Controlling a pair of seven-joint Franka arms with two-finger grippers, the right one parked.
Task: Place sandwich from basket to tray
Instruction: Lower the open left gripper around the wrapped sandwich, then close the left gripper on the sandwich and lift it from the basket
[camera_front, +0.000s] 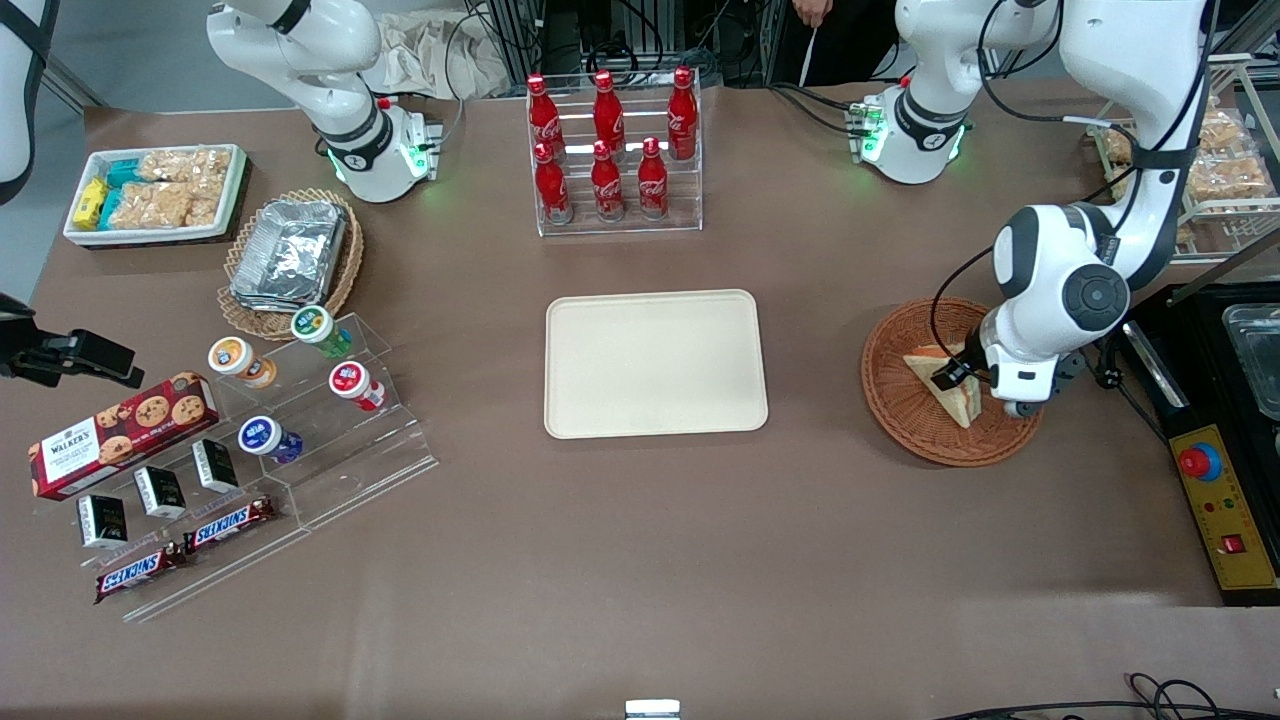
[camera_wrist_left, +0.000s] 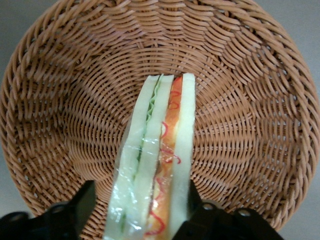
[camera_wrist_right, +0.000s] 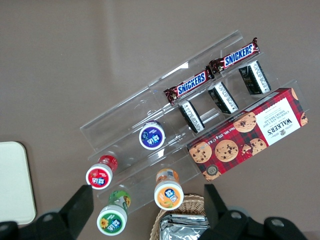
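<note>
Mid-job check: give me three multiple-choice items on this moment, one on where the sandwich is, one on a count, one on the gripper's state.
1. Where is the triangular white-bread sandwich?
A. On the cream rectangular plastic tray
B. In the round reddish-brown woven basket
C. On the bare table

2. How many red cola bottles stand in the clear rack?
A. Four
B. Six
C. Eight

3. What is the left arm's gripper doing?
A. Closing on the sandwich
B. Open above the tray
C. Shut on nothing

Answers:
1. B: the wrist view shows the sandwich against the weave of the basket, and the tray is bare.
2. B: two rows of three red cola bottles show in the front view.
3. A: a finger stands on each side of the sandwich.
</note>
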